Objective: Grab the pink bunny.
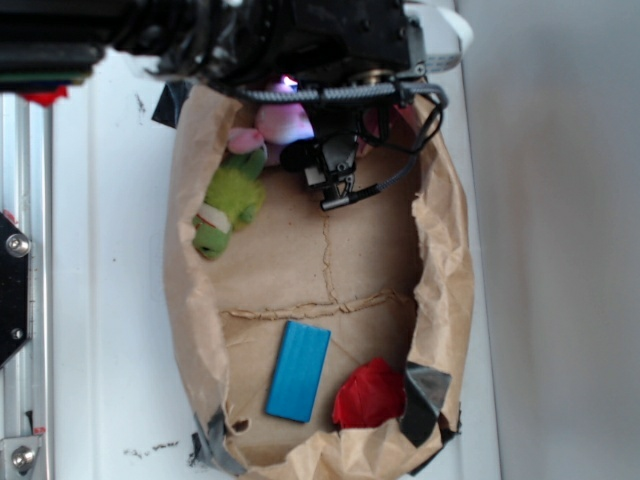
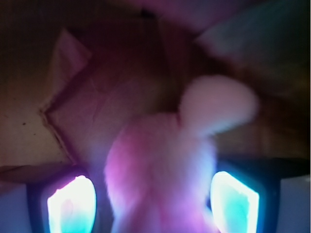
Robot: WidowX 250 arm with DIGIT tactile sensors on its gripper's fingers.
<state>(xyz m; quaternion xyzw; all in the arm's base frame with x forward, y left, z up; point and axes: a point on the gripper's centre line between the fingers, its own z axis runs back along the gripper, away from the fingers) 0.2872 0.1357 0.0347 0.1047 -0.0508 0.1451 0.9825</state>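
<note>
The small, soft pale-pink plush bunny lies in the crumpled brown paper tray near the far edge of the white desk, beside the fuzzy lime-green plush toy. The wrist view shows the bunny between the two glowing pads of the black claw, its ear pointing away. The jaws stand apart, flanking the body; whether they already pinch it, I cannot tell.

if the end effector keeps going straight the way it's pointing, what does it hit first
The pink bunny: in the wrist view it sits blurred and close between the two lit fingers of the end effector. Depth is unclear, so contact may already exist.
</note>
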